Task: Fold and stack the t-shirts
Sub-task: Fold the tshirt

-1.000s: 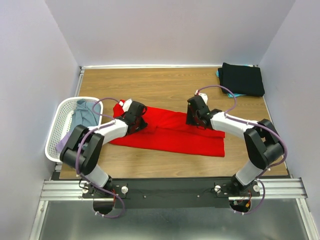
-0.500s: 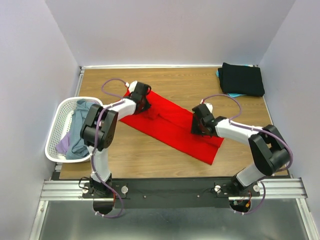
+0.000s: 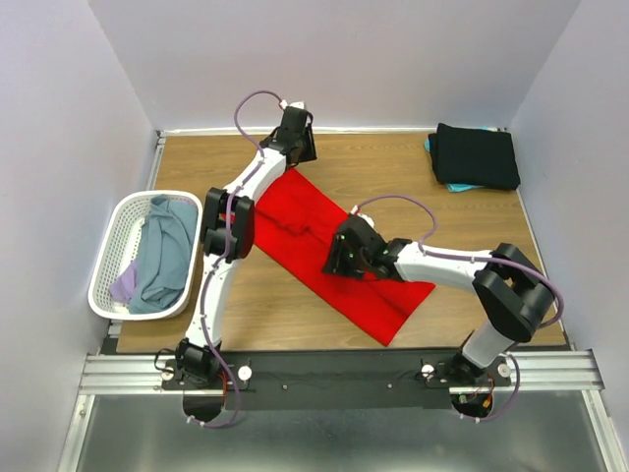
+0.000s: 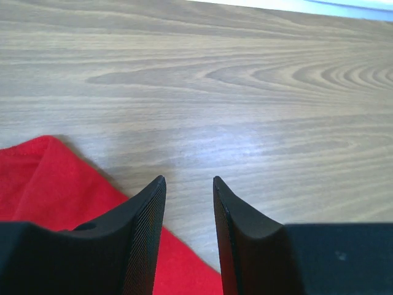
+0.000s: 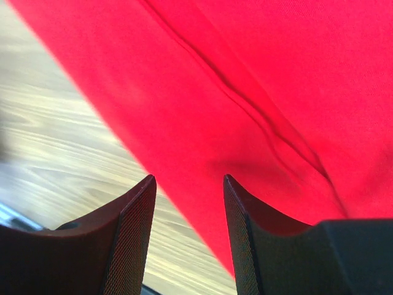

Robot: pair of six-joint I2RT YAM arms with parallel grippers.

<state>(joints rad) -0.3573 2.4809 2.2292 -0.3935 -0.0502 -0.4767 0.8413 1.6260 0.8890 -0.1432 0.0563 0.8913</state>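
A bright red t-shirt (image 3: 339,251) lies flat and slanted across the table, from the far left down to the near right. My left gripper (image 3: 297,146) hovers open at the shirt's far corner, close to the back edge. In the left wrist view that gripper (image 4: 189,179) holds nothing, with bare wood between the fingers and the red t-shirt (image 4: 43,184) at lower left. My right gripper (image 3: 336,261) is open over the shirt's left edge near its middle. The right wrist view shows that gripper (image 5: 189,178) apart above the red t-shirt (image 5: 258,80).
A folded black t-shirt (image 3: 477,155) rests on a teal one (image 3: 458,185) at the back right corner. A white mesh basket (image 3: 110,246) at the left holds a grey-blue t-shirt (image 3: 167,251) and a lavender one (image 3: 123,287). Walls close in on three sides.
The red shirt has swung from lying crosswise to lying slanted. My left arm stretched toward the back edge and its gripper opened off the cloth. My right gripper slid left along the shirt.
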